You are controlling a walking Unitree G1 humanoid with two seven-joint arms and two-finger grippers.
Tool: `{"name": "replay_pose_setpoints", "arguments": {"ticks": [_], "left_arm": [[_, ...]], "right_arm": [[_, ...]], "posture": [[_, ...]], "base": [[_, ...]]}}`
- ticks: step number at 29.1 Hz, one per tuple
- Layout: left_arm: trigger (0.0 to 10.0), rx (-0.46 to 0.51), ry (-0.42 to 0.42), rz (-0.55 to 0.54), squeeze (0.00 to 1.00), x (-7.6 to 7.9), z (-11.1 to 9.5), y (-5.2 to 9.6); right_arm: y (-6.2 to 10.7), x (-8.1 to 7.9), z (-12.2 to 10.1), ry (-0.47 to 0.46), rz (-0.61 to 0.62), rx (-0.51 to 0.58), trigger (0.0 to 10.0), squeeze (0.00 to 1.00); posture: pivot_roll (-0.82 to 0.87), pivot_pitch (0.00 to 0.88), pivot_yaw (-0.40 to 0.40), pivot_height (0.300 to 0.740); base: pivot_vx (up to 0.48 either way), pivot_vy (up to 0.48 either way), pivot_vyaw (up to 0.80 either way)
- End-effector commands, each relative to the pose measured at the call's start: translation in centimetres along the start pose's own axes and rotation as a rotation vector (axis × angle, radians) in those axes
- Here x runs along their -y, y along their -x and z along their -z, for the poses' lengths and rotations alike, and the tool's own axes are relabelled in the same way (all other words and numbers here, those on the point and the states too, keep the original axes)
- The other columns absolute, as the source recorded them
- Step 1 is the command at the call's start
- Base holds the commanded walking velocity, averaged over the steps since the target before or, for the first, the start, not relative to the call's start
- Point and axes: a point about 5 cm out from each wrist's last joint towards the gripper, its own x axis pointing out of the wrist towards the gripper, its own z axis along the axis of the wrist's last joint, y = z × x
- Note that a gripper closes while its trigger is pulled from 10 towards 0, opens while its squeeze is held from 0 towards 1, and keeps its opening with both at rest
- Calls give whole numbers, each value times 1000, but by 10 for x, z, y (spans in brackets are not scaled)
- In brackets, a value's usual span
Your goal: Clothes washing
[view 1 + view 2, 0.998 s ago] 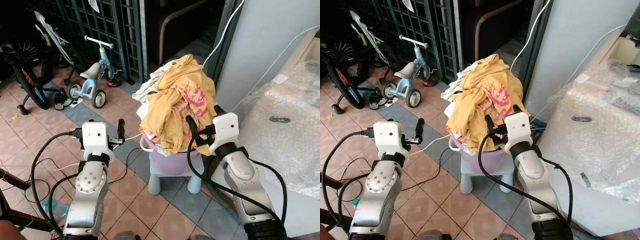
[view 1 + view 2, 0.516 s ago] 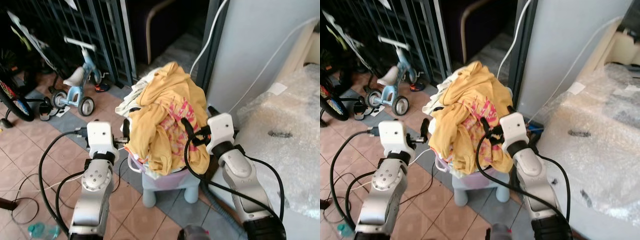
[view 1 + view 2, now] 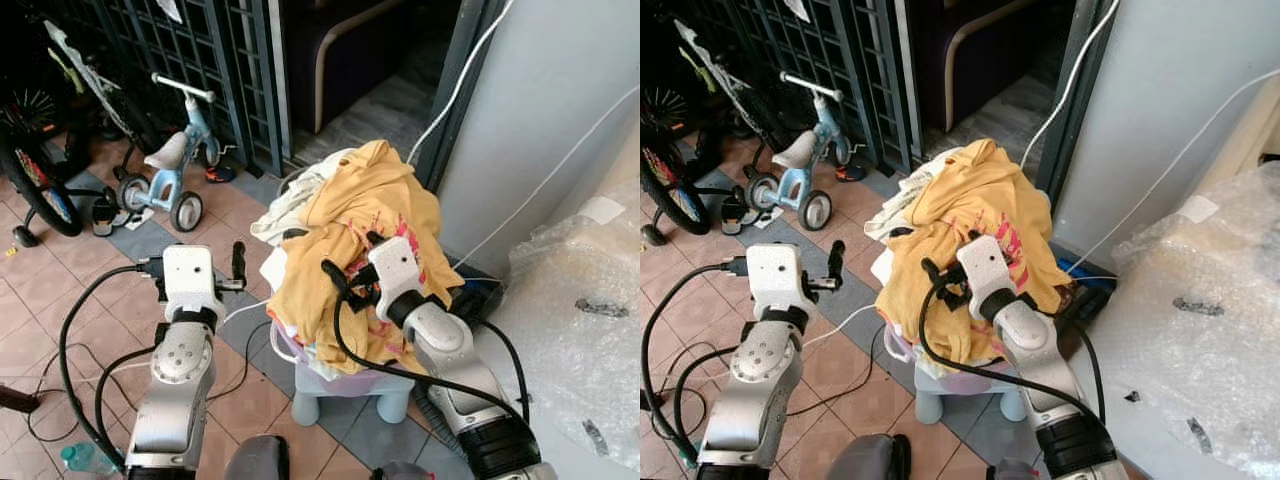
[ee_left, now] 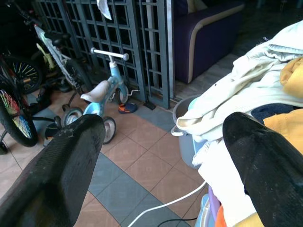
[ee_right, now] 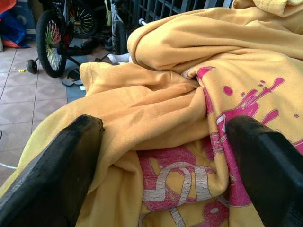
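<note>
A heap of laundry fills a purple basket [image 3: 338,370] on a pale blue stool [image 3: 345,397]. On top lies a yellow shirt [image 3: 372,188] with a pink print, over white garments [image 3: 292,198]. My right gripper [image 3: 350,258] is open and pressed against the front of the yellow shirt [image 5: 156,118], whose folds lie between its spread fingers. My left gripper [image 3: 238,260] is open and holds nothing. It hovers just left of the heap, apart from the white garments [image 4: 236,90].
A blue child's tricycle [image 3: 175,165] and a bicycle [image 3: 35,180] stand at the left before a dark metal grille [image 3: 230,60]. A grey panel [image 3: 560,120] and a bubble-wrapped bulk [image 3: 590,330] close the right side. A white cable [image 3: 240,312] crosses the tiled floor.
My right gripper has moved from the heap's right side leftward onto the front of the yellow shirt. The head view has swung; the left gripper stays beside the heap.
</note>
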Motion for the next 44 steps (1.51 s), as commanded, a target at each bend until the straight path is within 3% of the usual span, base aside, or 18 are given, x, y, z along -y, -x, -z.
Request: {"name": "replay_pose_setpoints", "arguments": {"ticks": [1,7,10,11,12,13,16,20,33,40,44], "left_arm": [[10000,4,-15,-5,0,-3,-2,3],[10000,-2,-25,-13,0,-6,-3,7],[10000,-6,-27,-11,0,-7,-3,9],[10000,-7,-26,-8,0,-6,-3,9],[10000,-7,-26,-8,0,-6,-3,9],[10000,-8,-26,-5,0,-5,-3,8],[10000,-8,-25,2,0,-4,-3,8],[10000,-10,-24,5,0,-3,-4,8],[10000,-12,-25,3,0,-3,-3,6],[10000,-10,-24,3,0,-3,-3,5],[10000,-3,-34,5,0,-5,-3,3]], "right_arm": [[-8,4,0,30,62,-19,10000,0],[-20,12,-12,140,161,42,10000,0],[-27,10,-5,144,168,-11,10000,0],[-30,7,4,154,153,-84,1373,0],[-30,7,4,154,153,-84,1373,0],[-31,4,11,115,143,-125,0,0],[-30,-7,29,32,84,-231,0,0],[-27,-12,39,-43,70,-271,0,0],[-30,2,30,-167,160,-193,0,0],[-31,2,31,-221,154,-191,0,0],[-35,0,29,-297,176,-196,0,0]], "posture": [[134,84,23,740],[157,87,19,740],[159,87,19,740],[158,87,20,740],[158,87,20,740],[158,87,19,740],[156,88,20,740],[154,88,19,740],[149,84,21,740],[153,74,15,740],[167,66,21,740]], "base": [[0,0,0],[0,0,0],[0,0,0],[0,0,0],[0,0,0],[0,0,0],[0,0,0],[0,0,0],[0,0,0],[0,0,0],[0,0,0]]}}
